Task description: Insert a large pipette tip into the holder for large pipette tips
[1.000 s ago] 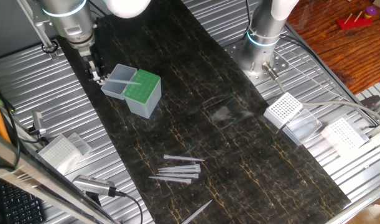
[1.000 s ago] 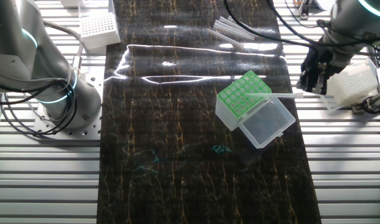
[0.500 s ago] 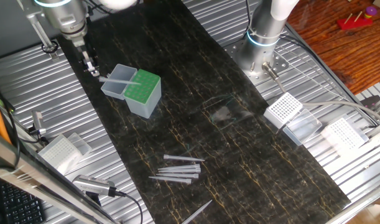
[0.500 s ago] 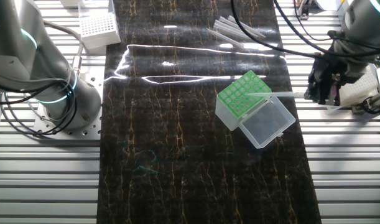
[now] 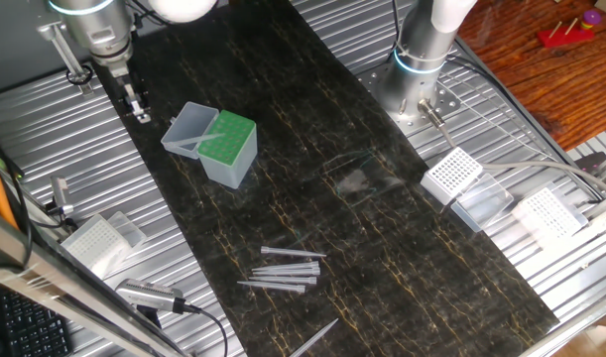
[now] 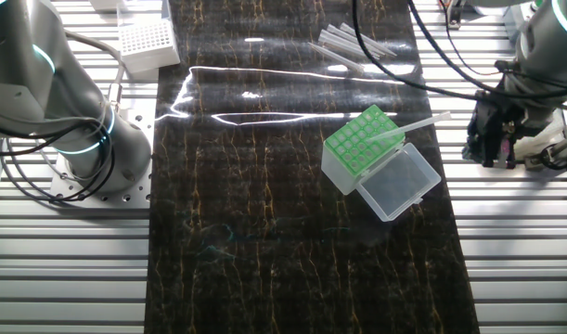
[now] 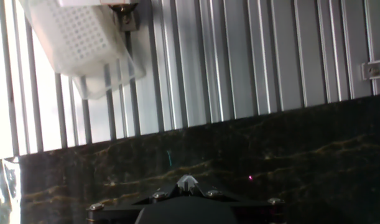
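Now large pipette tip (image 6: 415, 126) released in holder (image 6: 362, 147); gripper (image 6: 492, 154) withdrawn.

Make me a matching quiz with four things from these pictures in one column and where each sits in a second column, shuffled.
1. green-topped pipette tip holder
2. long translucent pipette tip
3. loose pile of translucent tips
4. black two-finger gripper

A. over the ribbed metal
B. lying flat on the dark mat
C. leaning out of the green top
D. standing on the mat, clear lid open

Pairs: 1-D, 2-C, 3-B, 4-A
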Robot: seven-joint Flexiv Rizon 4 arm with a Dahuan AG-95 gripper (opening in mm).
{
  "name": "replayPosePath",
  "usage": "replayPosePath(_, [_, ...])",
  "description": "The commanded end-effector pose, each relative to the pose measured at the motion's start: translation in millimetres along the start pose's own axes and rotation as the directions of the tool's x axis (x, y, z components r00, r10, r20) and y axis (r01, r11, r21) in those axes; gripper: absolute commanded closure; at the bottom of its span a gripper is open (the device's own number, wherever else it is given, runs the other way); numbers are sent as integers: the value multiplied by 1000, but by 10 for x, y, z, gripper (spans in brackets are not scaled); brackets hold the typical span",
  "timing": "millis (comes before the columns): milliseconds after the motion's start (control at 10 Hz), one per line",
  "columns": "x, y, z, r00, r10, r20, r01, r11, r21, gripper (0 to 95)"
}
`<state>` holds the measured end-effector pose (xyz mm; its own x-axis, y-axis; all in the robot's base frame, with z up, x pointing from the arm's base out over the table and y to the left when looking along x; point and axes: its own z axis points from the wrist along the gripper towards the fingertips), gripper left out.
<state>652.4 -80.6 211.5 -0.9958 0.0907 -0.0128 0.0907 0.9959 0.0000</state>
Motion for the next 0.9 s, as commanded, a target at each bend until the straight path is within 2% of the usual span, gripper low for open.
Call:
replayPosePath(100, [-118, 53, -1, 1000, 18, -5, -18, 1000, -5, 950])
replayPosePath(300, [-205, 98, 29, 999, 40, -4, -40, 999, -14, 950])
replayPosePath(500, [-275, 278, 118, 995, 99, 7, -98, 995, -19, 950])
replayPosePath(900, [-296, 498, 175, 988, 154, 4, -154, 988, -23, 950])
